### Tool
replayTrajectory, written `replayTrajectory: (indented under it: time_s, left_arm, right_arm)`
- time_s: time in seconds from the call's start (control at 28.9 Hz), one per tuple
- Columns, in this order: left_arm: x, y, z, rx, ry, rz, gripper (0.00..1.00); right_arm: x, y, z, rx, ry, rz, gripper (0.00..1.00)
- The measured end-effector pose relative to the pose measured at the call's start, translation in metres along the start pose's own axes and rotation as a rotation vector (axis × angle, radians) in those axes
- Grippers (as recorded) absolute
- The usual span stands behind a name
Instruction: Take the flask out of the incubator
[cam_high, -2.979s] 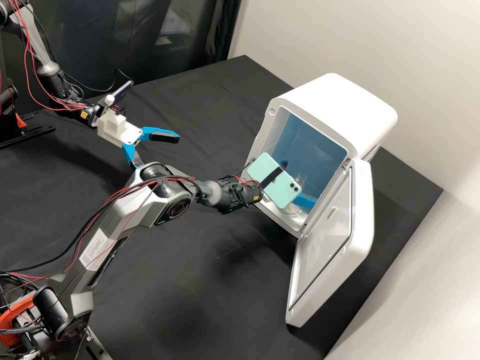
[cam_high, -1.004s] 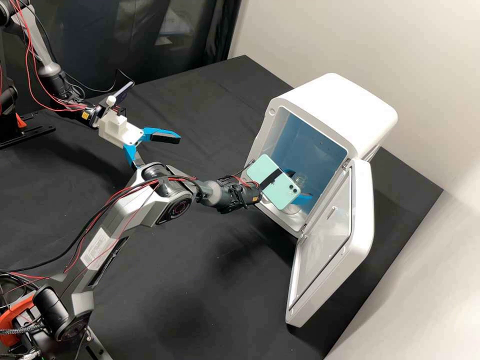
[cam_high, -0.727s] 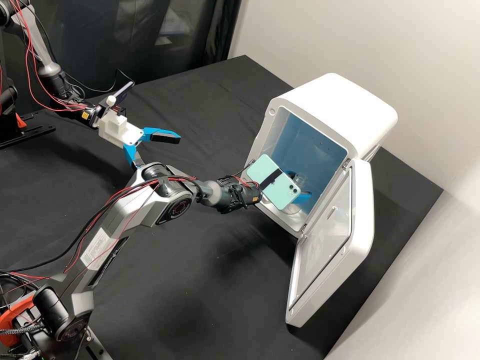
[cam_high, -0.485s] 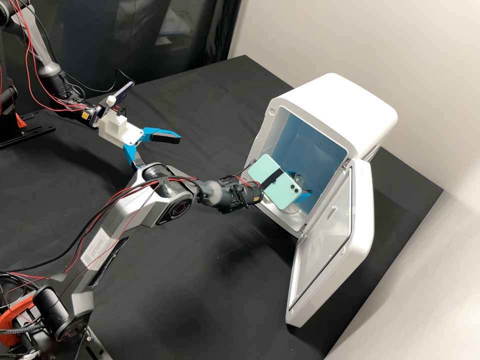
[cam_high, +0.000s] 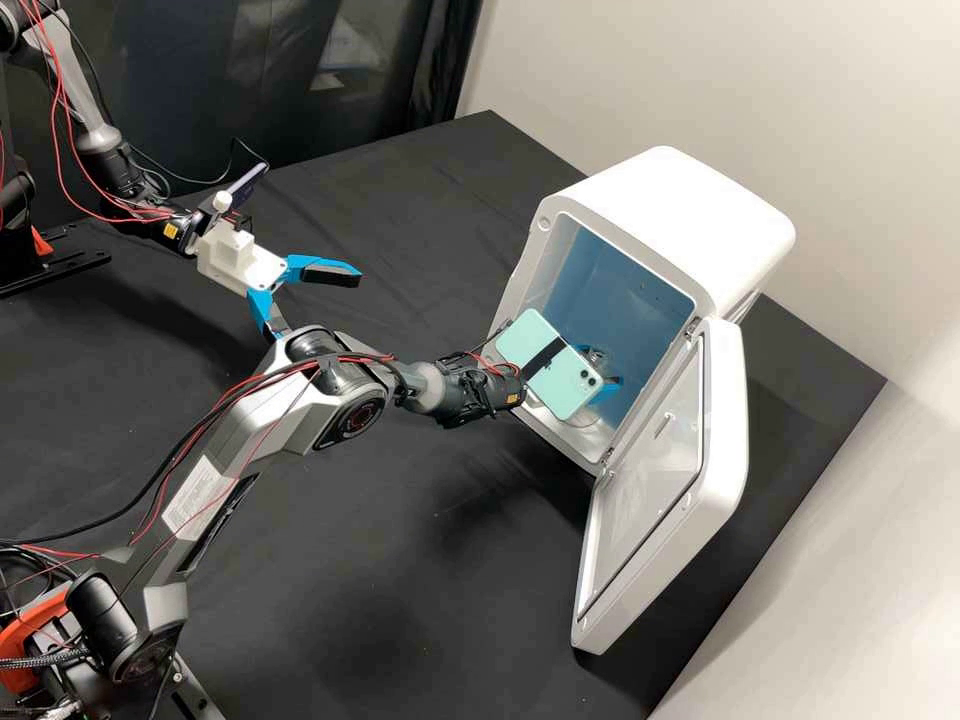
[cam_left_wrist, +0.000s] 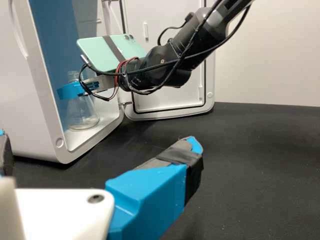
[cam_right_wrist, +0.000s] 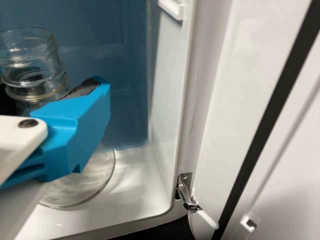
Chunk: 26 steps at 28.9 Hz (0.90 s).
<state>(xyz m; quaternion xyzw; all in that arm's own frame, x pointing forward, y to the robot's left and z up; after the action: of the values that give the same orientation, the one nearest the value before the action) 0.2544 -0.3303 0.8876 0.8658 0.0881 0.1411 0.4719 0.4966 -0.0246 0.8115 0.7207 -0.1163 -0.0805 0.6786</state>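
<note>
A: Where does the flask (cam_left_wrist: 82, 111) stand?

B: Inside the incubator (cam_high: 680, 210), upright on its white floor close to the opening, right of centre in the high view. From up there a mint-green phone (cam_high: 550, 362) strapped to the right arm's wrist covers most of it — just a bit of glass rim shows past the phone's edge.

A: Do the wrist views give more?

B: Yes. The left wrist view looks in from the side and shows the clear conical body, the neck, and the right gripper (cam_left_wrist: 71, 90) at that neck. The right wrist view is close up: the threaded open mouth, and one blue finger (cam_right_wrist: 75, 120) pressed against the neck. The fingers are clamped on the flask there, and its base rests on the floor.

A: And the other arm?

B: The left gripper (cam_high: 312, 298) hangs above the counter (cam_high: 420, 580) at the upper left of the high view, well apart from the incubator, its fingers spread wide.

A: What else is around?

B: The door (cam_high: 690, 480) stands swung open toward the lower right, with a small metal fitting (cam_right_wrist: 186, 194) at the opening's lower corner and the blue inner wall (cam_high: 620, 290) behind the flask. Red cables (cam_high: 250, 395) run along the right arm — its elbow sits in front of the left gripper's lower finger in the high view.
</note>
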Motion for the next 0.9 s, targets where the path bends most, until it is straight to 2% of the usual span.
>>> replayTrajectory:
  time_s: [0.17, 0.31, 0.38, 0.48, 0.55, 0.66, 0.76, 0.9]
  left_arm:
    - [0.000, 0.0002, -0.001, -0.001, 0.004, 0.001, 1.00]
    - [0.000, 0.0002, -0.001, -0.001, 0.004, 0.001, 1.00]
    - [0.000, 0.0002, -0.001, -0.001, 0.004, 0.001, 1.00]
    - [0.000, 0.0002, -0.001, -0.001, 0.004, 0.001, 1.00]
    - [0.000, 0.0002, -0.001, -0.001, 0.004, 0.001, 1.00]
    - [0.000, 0.0002, -0.001, -0.001, 0.004, 0.001, 1.00]
    - [0.000, 0.0002, -0.001, -0.001, 0.004, 0.001, 1.00]
    - [0.000, 0.0002, -0.001, -0.001, 0.004, 0.001, 1.00]
  right_arm:
    - [0.000, 0.000, 0.000, 0.000, 0.001, 0.001, 0.00]
    - [-0.001, -0.001, 0.002, -0.016, 0.005, 0.001, 0.00]
    - [-0.005, 0.002, 0.003, -0.015, 0.013, 0.003, 0.00]
    - [-0.014, 0.008, 0.007, 0.012, 0.005, -0.006, 0.00]
    - [-0.024, 0.019, 0.009, 0.053, -0.003, 0.006, 0.00]
    - [-0.035, 0.031, 0.011, 0.091, 0.004, 0.033, 0.00]
    - [-0.051, 0.045, 0.010, 0.117, 0.036, 0.073, 0.00]
    - [-0.065, 0.054, 0.008, 0.131, 0.077, 0.097, 0.00]
